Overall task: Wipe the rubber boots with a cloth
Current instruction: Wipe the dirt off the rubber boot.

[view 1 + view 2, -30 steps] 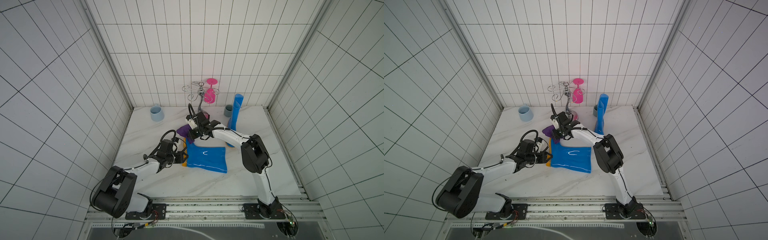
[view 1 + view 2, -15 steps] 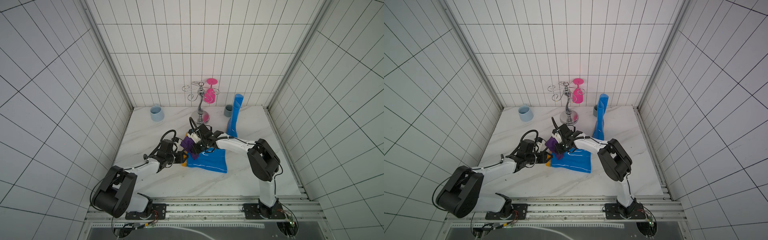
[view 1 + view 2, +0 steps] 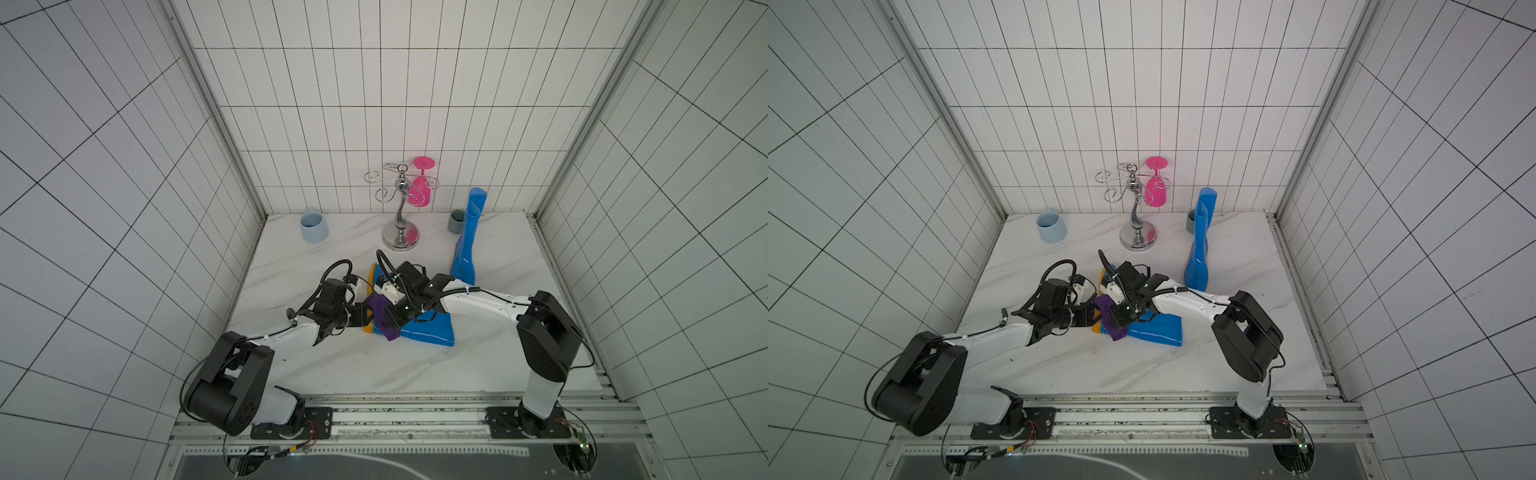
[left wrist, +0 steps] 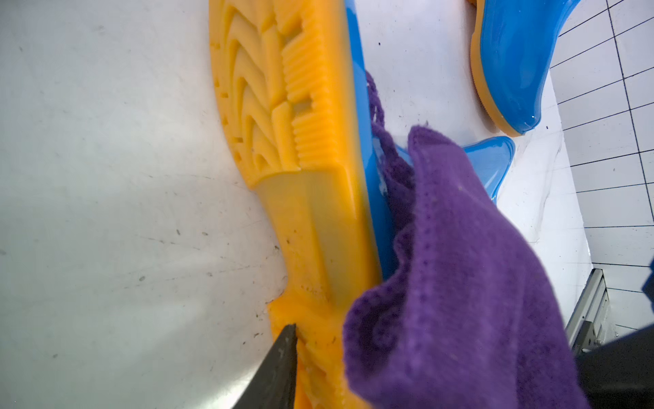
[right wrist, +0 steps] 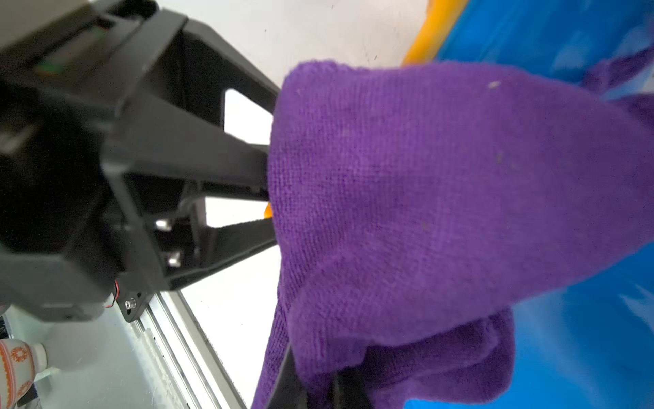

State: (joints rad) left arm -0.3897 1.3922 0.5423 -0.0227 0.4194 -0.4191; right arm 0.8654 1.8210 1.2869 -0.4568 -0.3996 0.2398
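Quick count, biggest first: two arms, two blue rubber boots, one wire rack (image 3: 400,216), two cups (pale blue cup (image 3: 314,226), grey cup (image 3: 456,221)), one pink glass (image 3: 419,193) hanging upside down off the rack, and one purple cloth (image 3: 384,320), all over the marble desk (image 3: 332,374). The lying boot (image 3: 432,332) is on its side right between the two tools. The left tool (image 3: 365,321) is clamped on its heel end: one finger (image 4: 283,354) is pressed against the orange sole (image 4: 283,106), and the other side is hidden behind the cloth. The right tool (image 3: 390,322) has its jaws pressed together, pinching a bunched corner of the cloth. The rest of the cloth hangs from it, draped against the blue side of the lying boot just beside the left tool's fingers. The standing boot (image 3: 471,232) is upright, well apart behind the right tool, with the grey cup just beside it. The left arm (image 3: 266,336) stretches low and nearly flat over the desk. The right arm (image 3: 482,305) comes in across from its side with the wrist tipped down, so both tools nearly meet.
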